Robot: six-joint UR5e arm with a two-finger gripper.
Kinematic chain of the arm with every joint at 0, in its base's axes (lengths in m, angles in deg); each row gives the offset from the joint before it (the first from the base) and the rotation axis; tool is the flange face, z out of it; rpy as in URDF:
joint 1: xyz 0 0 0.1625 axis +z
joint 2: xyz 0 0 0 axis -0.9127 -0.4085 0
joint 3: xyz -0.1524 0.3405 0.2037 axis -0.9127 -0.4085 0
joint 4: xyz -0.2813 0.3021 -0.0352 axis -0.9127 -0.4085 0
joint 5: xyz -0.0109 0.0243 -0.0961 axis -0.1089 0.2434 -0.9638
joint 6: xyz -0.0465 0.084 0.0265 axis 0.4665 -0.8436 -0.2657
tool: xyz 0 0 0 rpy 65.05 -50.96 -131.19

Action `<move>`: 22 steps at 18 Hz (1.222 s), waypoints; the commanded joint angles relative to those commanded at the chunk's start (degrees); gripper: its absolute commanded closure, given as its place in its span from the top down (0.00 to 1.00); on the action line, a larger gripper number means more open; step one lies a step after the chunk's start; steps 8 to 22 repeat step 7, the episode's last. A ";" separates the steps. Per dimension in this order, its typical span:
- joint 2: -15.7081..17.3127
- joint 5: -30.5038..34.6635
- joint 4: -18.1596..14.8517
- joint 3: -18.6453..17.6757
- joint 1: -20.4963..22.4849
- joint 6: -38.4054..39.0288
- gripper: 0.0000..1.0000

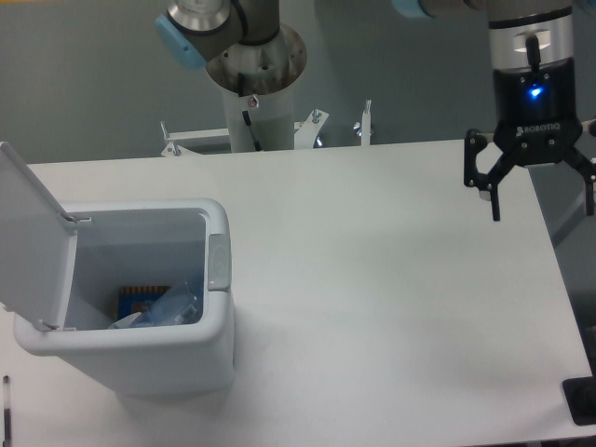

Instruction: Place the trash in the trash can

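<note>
The white trash can [200,358] stands at the table's front left with its lid [28,233] swung up to the left. Inside it lies a squashed clear plastic bottle [172,304], part of the trash, over a blue-and-orange packet [138,295]. The crumpled white paper is not visible. My gripper [543,208] hangs open and empty above the table's far right edge, far from the can.
The arm's white base column [253,102] rises behind the table's back edge with metal brackets [340,126] beside it. A dark object [581,400] sits at the front right corner. The table's right edge runs just below the gripper.
</note>
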 joint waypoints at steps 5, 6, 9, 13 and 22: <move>1.32 6.85 -4.66 0.08 0.00 -8.19 1.00; 1.32 7.03 -4.67 0.52 -0.17 -7.94 1.00; 1.32 6.95 -4.58 0.44 -0.26 -7.59 1.00; 1.32 6.95 -4.58 0.44 -0.26 -7.59 1.00; 1.32 6.95 -4.58 0.44 -0.26 -7.59 1.00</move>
